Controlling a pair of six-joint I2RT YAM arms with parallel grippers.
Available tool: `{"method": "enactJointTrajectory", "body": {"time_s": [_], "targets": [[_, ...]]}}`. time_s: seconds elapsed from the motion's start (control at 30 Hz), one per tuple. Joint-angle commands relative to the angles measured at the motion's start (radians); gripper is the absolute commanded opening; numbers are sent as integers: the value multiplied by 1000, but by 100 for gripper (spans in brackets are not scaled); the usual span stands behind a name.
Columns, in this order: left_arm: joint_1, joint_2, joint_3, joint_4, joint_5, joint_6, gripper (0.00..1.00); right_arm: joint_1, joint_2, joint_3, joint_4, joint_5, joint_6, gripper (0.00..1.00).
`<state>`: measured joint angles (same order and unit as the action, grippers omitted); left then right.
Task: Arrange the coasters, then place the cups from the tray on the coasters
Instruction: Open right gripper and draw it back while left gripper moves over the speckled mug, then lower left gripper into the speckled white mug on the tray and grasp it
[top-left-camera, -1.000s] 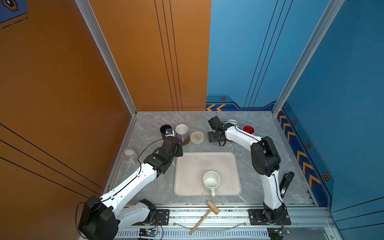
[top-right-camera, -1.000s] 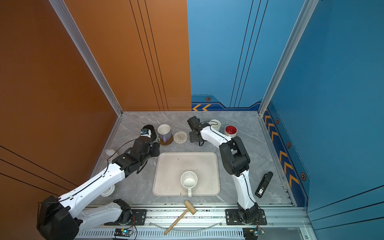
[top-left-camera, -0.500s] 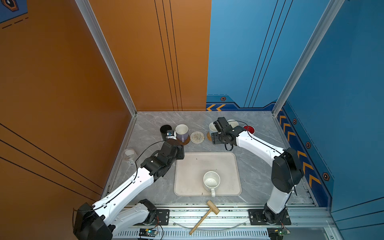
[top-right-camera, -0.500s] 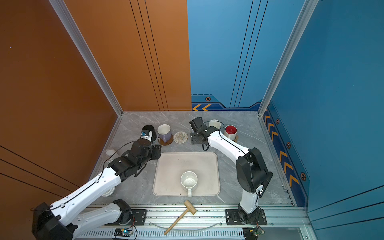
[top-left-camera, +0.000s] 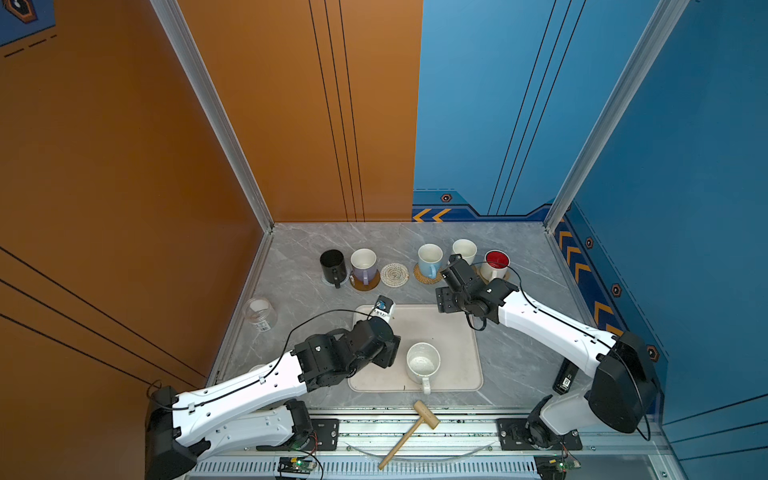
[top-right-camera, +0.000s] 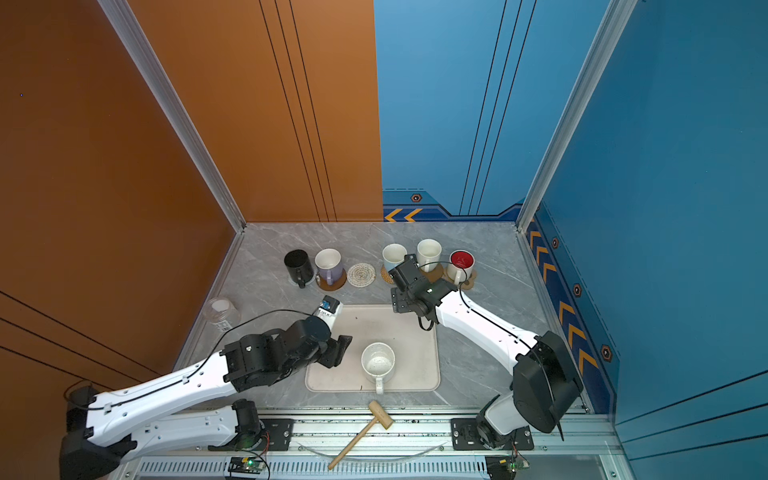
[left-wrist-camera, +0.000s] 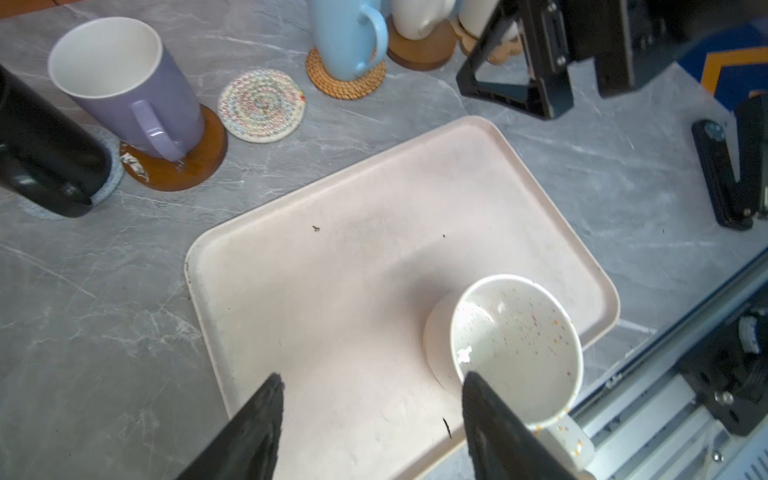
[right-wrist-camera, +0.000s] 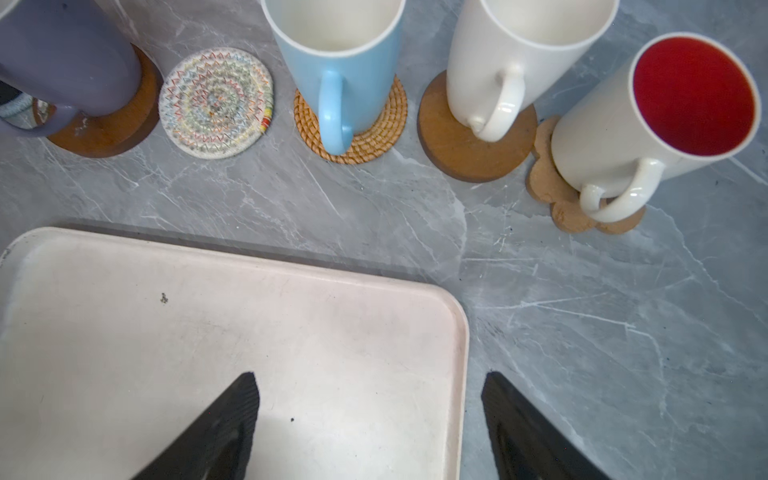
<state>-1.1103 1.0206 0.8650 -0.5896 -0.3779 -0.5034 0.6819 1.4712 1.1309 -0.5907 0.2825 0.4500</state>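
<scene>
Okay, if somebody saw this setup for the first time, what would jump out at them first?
Probably the lone speckled mug on the cream tray near the front, with the left gripper open beside it. Next, the bare woven coaster in the back row, between the lavender mug and the light blue mug, and the red-lined mug at the row's right end.

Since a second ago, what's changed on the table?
The left gripper, open, drew back from the lavender mug toward the speckled mug on the tray. The right gripper backed off the light blue mug to the tray's far corner. Everything else stayed put.
</scene>
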Motion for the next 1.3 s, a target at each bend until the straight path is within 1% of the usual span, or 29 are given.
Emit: {"method": "enactJointTrajectory", "body": {"time_s": [0.0, 0.1, 0.27, 0.53, 0.8, 1.07, 1.27], "targets": [[-82, 61, 43, -82, -57, -35, 70, 8, -54, -53, 20, 41, 33, 83], [-144, 132, 65, -83, -59, -63, 71, 8, -96, -96, 31, 52, 40, 83], [-213, 227, 106, -90, -34, -107, 71, 7, -163, -162, 46, 62, 55, 83], [-310, 300, 152, -104, -18, -200, 72, 8, -258, -260, 65, 66, 83, 83], [-394, 410, 250, -185, -1, -309, 71, 8, -338, -322, 66, 75, 92, 83], [-426, 511, 308, -221, 19, -403, 68, 8, -393, -367, 68, 77, 98, 83], [-408, 583, 342, -235, 50, -408, 67, 5, -408, -383, 69, 77, 101, 84]]}}
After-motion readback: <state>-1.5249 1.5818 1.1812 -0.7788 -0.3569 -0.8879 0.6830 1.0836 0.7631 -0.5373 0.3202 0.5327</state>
